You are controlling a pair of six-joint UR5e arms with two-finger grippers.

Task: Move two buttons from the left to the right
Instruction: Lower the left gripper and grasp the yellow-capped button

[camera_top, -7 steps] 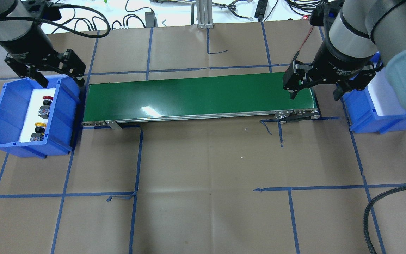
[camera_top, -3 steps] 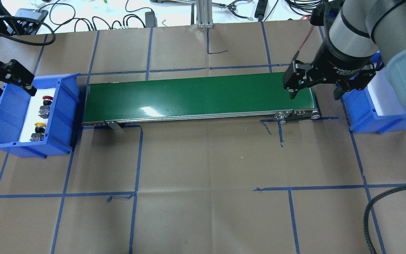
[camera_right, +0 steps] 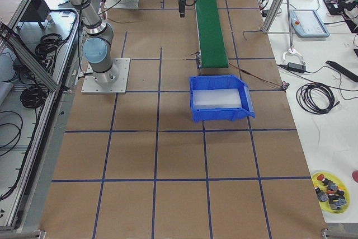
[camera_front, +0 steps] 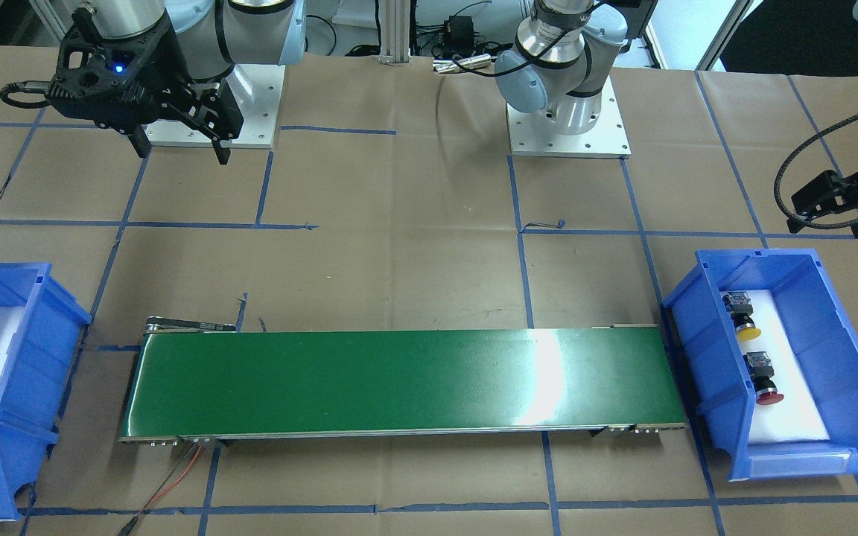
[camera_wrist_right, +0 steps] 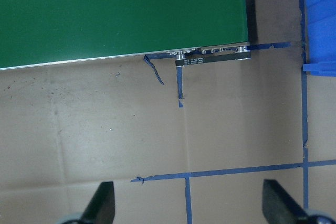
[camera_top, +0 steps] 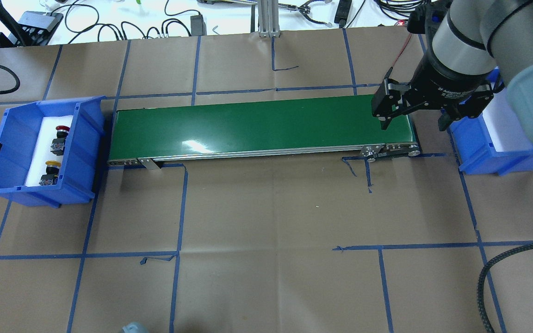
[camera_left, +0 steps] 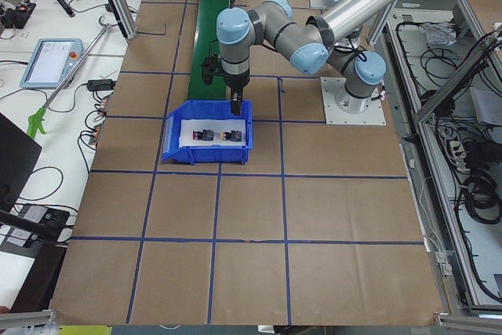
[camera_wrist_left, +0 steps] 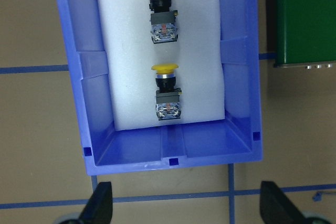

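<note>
Two buttons lie on white foam in the blue left bin [camera_top: 83, 138]: the red-capped button [camera_top: 60, 134] farther from me and the yellow-capped button [camera_top: 50, 172] nearer. The wrist view looks straight down on the red button [camera_wrist_left: 160, 14] and the yellow button [camera_wrist_left: 167, 93]. My left gripper [camera_wrist_left: 186, 208] hangs high above the bin's near rim, open, holding nothing. Only a sliver of it shows at the overhead view's left edge. My right gripper [camera_top: 413, 121] is open and holds nothing over the table on the near side of the right end of the green conveyor belt [camera_top: 257, 127].
A second blue bin [camera_top: 477, 155] with a white foam liner stands past the belt's right end, beside the right gripper. A black cable [camera_top: 491, 277] loops onto the table's near right corner. Blue tape lines cross the brown paper.
My left arm has swung leftward from above the left bin's far end, almost leaving the overhead view. The right arm and both buttons have stayed put.
</note>
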